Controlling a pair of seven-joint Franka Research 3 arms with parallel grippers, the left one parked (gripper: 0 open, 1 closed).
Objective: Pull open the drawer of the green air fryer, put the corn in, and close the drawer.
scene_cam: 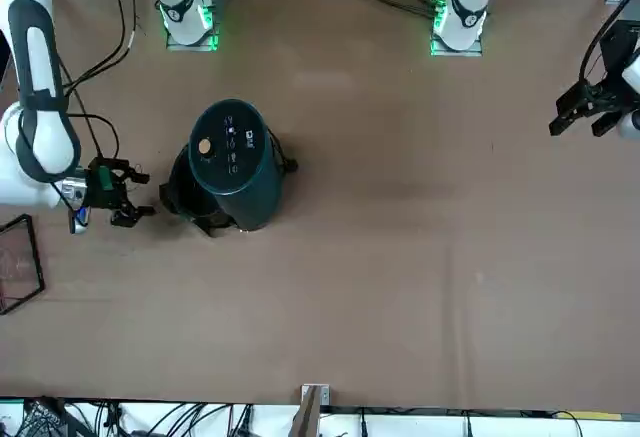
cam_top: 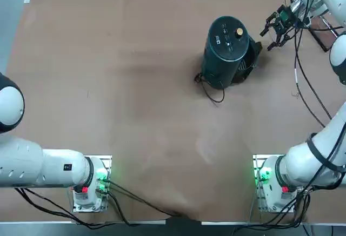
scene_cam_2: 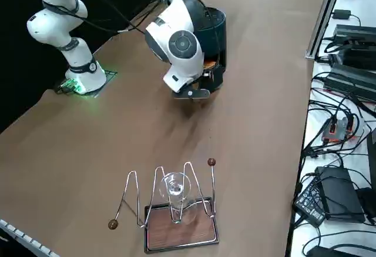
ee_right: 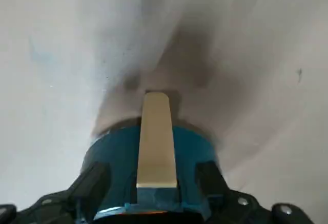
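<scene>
Brown desk (cam_top: 135,139): toward the far edge, the handle (ee_right: 156,142) is straddled by the wide-spread pincer (ee_right: 154,175), presumably for drawer (ee_right: 120,155) closing.

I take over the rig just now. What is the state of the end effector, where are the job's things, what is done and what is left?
Right end effector: open, in front of the drawer's handle, not gripping it.
Green air fryer: upright on the table.
Drawer: pulled out, facing the right arm.
Corn: an orange piece shows at the open drawer, probably the corn; mostly hidden.
Done: drawer open; corn apparently in.
Left: confirm the corn, then close the drawer.
</scene>
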